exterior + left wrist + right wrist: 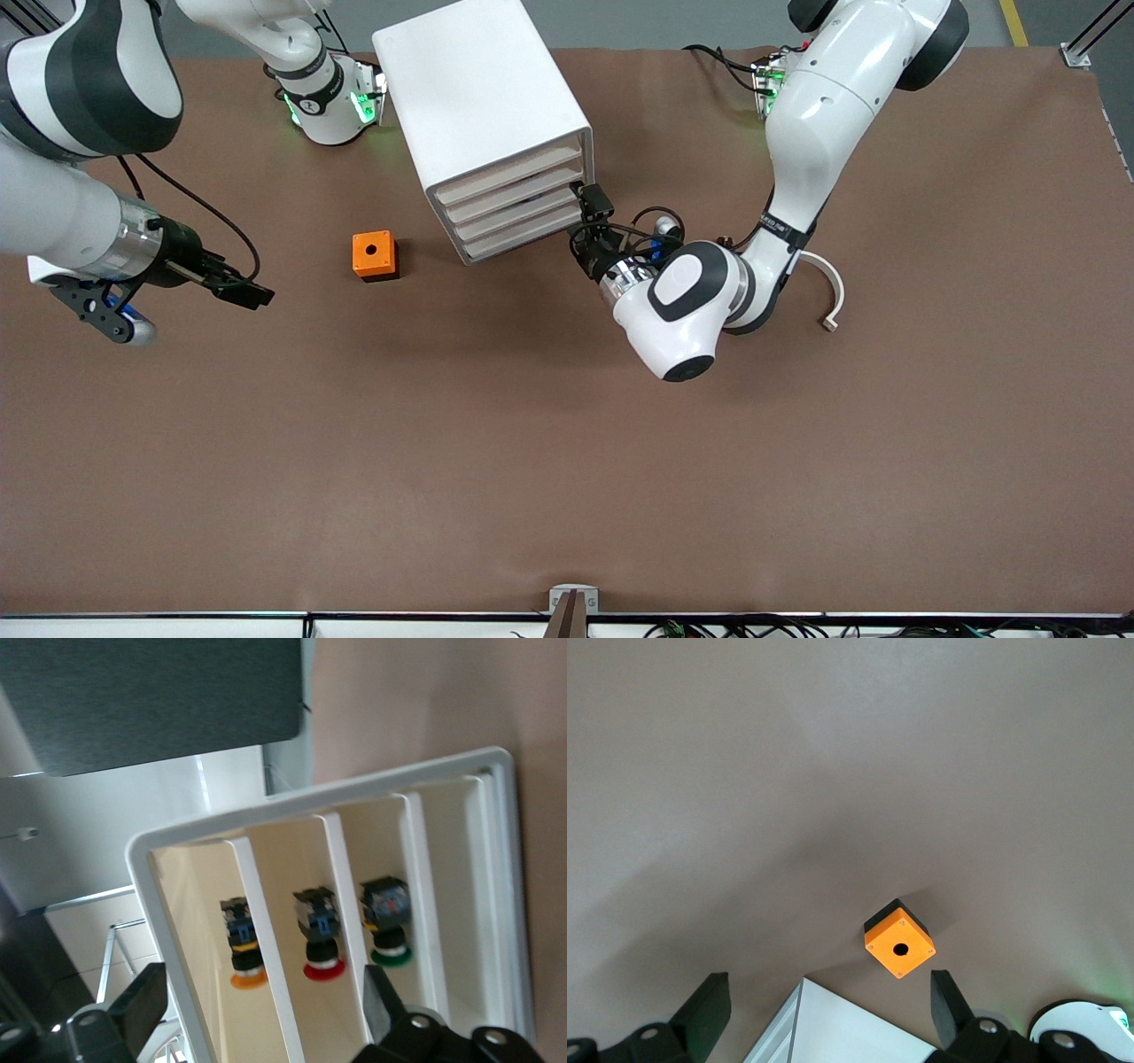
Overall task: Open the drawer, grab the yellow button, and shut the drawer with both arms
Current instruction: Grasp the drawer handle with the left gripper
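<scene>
The table (pixel 567 461) is lit evenly and brightly from overhead. Soft, short shadows are cast beneath the cabinet (pixel 483 115) and the orange cube (pixel 374 254). Green glow is seen at the arm bases toward twelve o'clock. The left wrist view is slightly blurred; no strong glare is seen.

Drawer (pixel 521 215) seemingly shut in white cabinet, orange-capped button (pixel 244 944) inside — lying flat

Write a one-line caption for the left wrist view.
Open left gripper faces the cabinet; three buttons show inside, capped orange, red and green.
</scene>
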You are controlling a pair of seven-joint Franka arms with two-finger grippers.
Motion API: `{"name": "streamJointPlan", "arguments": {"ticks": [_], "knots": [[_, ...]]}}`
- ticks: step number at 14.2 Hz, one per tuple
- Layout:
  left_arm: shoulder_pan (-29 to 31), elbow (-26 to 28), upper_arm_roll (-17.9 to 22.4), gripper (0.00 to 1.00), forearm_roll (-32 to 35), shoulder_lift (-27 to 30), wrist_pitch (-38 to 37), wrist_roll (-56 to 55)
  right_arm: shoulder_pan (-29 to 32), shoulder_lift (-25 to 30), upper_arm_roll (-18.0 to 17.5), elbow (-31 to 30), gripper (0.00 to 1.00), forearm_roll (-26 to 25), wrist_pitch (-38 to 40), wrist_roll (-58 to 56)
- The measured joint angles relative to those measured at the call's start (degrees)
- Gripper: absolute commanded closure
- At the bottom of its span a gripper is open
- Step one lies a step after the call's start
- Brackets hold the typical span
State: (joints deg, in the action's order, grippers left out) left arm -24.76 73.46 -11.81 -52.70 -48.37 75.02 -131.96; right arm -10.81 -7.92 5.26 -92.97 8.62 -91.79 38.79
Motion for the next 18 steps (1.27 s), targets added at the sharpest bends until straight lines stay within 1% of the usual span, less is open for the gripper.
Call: {"name": "streamJointPlan", "arguments": {"ticks": [1, 4, 7, 11, 15, 18], "knots": [[-0.03, 0.08, 0.0, 0.29, -0.47, -0.26, -0.84, -0.46, 0.06, 0.0, 0.08, -0.04, 0.0, 0.0, 0.04, 0.0], [-0.13, 0.17, -0.01, 0.39, -1.42, -0.96, -1.5, -1.09, 0.02, 0.0, -0.02, -0.26, 0.0, 0.0, -0.24, 0.0], [-0.97, 0.2, -0.04, 0.41, -2.27, -1.92, -1.6, -1.12, -0.03, 0.0, -0.1, -0.59, 0.0, 0.0, -0.88, 0.0], [-3.66, 0.69, -0.1, 0.46, -2.35, -2.52, -1.71, -1.24, -0.44, 0.0, -0.45, -0.72, 0.0, 0.0, -1.05, 0.1], [-6.31, 1.77, -0.12, 0.6, -2.35, -2.67, -1.78, -1.3, -0.42, 0.01, -0.31, -0.72, 0.0, 0.0, -1.08, 0.14], [-7.44, 2.35, -0.12, 0.69, -2.35, -2.68, -1.89, -1.37, -0.39, 0.07, -0.09, -0.72, 0.0, 0.0, -1.51, 0.15]]}}
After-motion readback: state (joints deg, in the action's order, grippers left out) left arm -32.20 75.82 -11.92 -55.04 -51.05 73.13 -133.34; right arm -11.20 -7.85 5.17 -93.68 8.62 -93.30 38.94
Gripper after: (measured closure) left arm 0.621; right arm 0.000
